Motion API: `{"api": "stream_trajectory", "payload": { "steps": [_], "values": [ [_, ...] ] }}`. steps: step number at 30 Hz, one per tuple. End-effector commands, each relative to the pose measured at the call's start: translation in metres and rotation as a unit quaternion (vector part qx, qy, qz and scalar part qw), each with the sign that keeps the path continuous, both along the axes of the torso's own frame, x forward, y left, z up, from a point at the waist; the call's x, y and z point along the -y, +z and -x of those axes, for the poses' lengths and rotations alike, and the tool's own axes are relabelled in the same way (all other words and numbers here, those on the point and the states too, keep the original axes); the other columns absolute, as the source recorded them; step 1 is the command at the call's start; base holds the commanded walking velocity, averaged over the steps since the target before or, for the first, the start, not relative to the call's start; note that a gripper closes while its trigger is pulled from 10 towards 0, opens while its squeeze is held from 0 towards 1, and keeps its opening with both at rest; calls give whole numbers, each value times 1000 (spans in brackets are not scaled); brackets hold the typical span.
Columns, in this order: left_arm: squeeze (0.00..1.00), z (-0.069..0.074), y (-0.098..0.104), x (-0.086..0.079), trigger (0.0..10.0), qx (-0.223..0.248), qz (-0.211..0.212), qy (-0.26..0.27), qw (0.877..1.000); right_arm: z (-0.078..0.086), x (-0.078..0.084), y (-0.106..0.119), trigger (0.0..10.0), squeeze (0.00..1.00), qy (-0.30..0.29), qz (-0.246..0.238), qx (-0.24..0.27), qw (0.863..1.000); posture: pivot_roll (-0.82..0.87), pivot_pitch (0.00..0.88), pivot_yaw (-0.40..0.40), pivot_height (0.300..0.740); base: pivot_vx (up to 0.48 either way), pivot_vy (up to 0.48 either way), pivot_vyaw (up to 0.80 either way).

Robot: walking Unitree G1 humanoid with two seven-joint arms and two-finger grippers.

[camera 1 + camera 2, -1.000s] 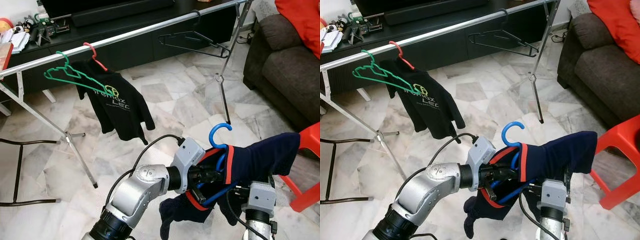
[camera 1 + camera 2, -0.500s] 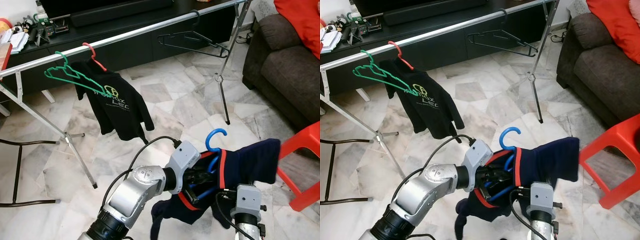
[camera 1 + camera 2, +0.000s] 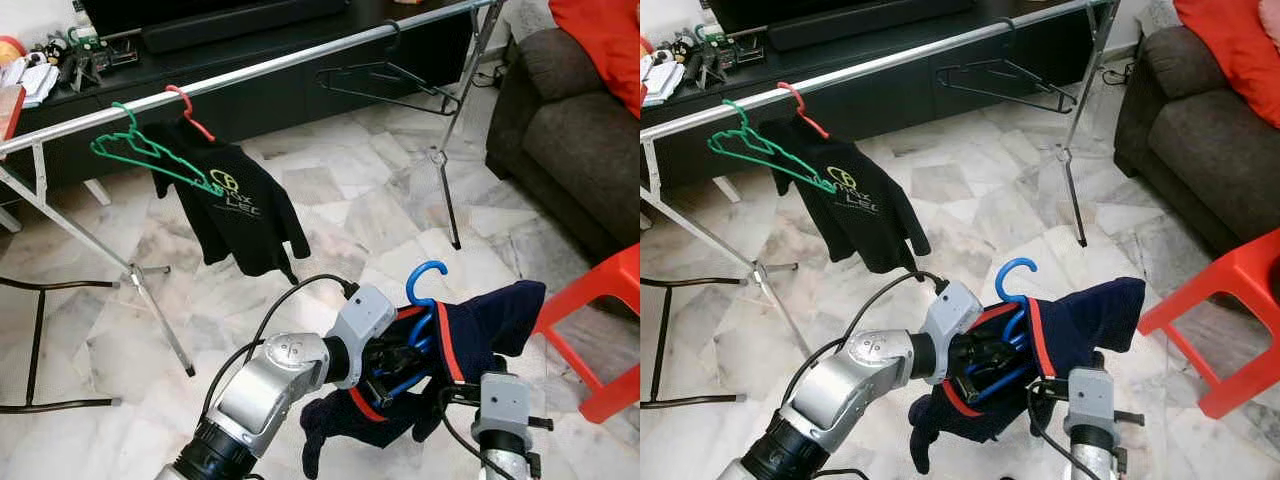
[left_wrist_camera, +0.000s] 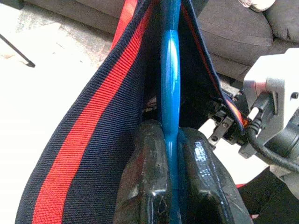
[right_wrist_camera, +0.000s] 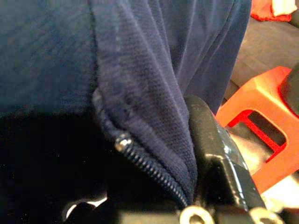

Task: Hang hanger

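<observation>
The left hand [image 4: 170, 186] is clenched on the blue hanger [image 3: 424, 300] carrying a navy jacket [image 3: 480, 325], whose fabric the right hand [image 5: 205, 154] grasps.

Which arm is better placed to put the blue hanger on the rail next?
Left. The left gripper is clamped on the blue hanger, hook up and free, on the side facing the rail. The right gripper only pinches the navy garment.

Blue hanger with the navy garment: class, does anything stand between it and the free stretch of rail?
Nothing visible does. The blue hanger, pinched in the left hand, faces open floor below the rail.
</observation>
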State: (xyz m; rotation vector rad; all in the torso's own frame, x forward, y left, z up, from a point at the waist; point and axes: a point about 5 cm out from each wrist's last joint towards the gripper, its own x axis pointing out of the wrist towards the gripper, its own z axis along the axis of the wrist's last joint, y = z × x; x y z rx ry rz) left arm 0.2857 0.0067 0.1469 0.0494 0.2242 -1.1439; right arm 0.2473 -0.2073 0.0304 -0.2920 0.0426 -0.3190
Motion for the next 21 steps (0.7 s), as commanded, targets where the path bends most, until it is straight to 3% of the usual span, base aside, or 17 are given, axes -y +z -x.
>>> {"api": "stream_trajectory", "payload": {
  "steps": [1, 5, 9, 11, 12, 13, 16, 21],
  "values": [
    [0, 1, 6, -1, 10000, 17, 8, -7, 1000, 5, 8, -2, 0, 0, -22, 1, -9, 1000, -95, 229, 74, 740, 0, 0, 0],
    [0, 2, 3, -10, 10000, 25, -11, -21, 999, 2, 17, 4, 0, 0, -32, 7, 1, 999, -94, 231, 76, 740, 0, 0, 0],
    [0, 1, -3, -34, 10000, 37, -53, -50, 997, -5, 32, 16, 0, 0, -46, 16, 21, 999, -99, 232, 75, 740, 0, 0, 0],
    [0, 1, -3, -38, 10000, 39, -61, -55, 996, -6, 34, 18, 0, 0, -47, 18, 24, 998, -99, 232, 75, 740, 0, 0, 0],
    [0, -1, -6, -53, 10000, 45, -88, -66, 993, -9, 41, 24, 0, 0, -51, 25, 30, 998, -96, 231, 74, 740, 0, 0, 0],
    [0, -1, -6, -53, 10000, 45, -88, -66, 993, -9, 41, 24, 0, 0, -51, 25, 30, 998, -96, 231, 74, 740, 0, 0, 0],
    [0, 1, -9, -76, 10000, 52, -133, -92, 986, -12, 52, 30, 0, 0, -59, 35, 35, 997, -98, 232, 72, 740, 0, 0, 0],
    [0, 5, -13, -92, 10000, 53, -172, -119, 976, -11, 59, 31, 0, 0, -67, 39, 31, 997, -91, 234, 69, 740, 0, 0, 0]
  ]
}}
